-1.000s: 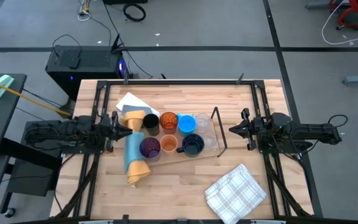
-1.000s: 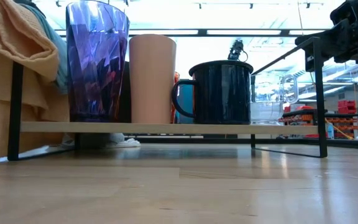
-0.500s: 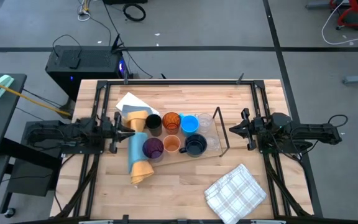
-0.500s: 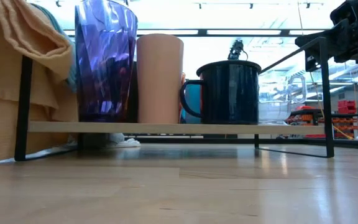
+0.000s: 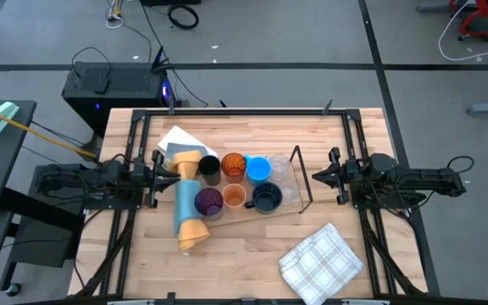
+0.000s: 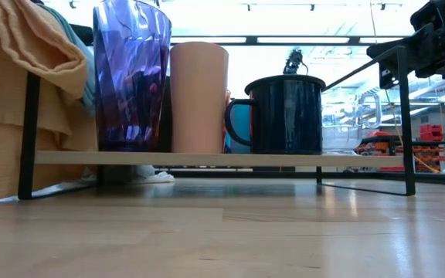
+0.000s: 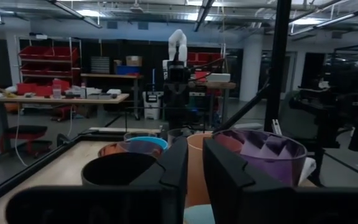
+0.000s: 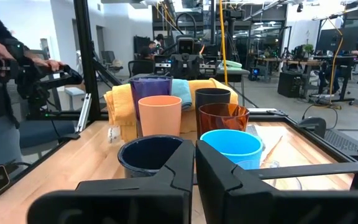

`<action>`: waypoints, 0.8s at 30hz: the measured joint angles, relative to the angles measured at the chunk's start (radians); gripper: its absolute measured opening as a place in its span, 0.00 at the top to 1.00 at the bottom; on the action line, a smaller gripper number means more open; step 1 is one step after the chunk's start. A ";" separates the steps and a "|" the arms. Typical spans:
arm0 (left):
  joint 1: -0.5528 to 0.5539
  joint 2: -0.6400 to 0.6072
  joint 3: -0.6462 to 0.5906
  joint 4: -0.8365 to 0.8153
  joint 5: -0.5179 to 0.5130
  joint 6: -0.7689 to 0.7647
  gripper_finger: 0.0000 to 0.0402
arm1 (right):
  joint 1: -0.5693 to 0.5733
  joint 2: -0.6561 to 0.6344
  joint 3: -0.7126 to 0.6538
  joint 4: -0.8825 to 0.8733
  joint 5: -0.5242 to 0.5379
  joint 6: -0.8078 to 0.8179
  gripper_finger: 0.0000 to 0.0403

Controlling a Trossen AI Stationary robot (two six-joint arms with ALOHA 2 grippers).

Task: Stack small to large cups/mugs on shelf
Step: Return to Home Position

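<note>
Since a second ago we see the left gripper [image 5: 155, 174] raised slightly, and the shelf with its load sits slightly further right in the low view. The right arm has not moved.

Against the shelf's left end lies a rolled yellow-and-blue cloth [image 5: 185, 203], between that gripper and the cups, with a white sheet [image 5: 179, 140] behind it. Along the shelf's far side stand the black cup [image 5: 209, 168], amber cup [image 5: 232, 165], blue cup [image 5: 257, 169] and a clear glass [image 5: 276, 165]. Along its near side stand the purple tumbler [image 5: 207, 201], peach cup [image 5: 234, 197], dark mug [image 5: 264, 198] and another glass [image 5: 286, 193]. A checked cloth [image 5: 322, 261] lies well in front of the shelf's right end.

Bare table [image 5: 244, 263] stays open in front of the shelf and beyond its right end rod.

Both arms are held well above the table, aimed at the shelf's ends. We see the left fingers [image 7: 229, 177] nearly together and empty. The right gripper [image 5: 318, 176] is pressed together, holding nothing.
</note>
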 joint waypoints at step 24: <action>0.008 0.003 0.000 0.006 0.000 -0.012 0.85 | 0.000 0.000 0.000 0.000 0.000 0.000 0.94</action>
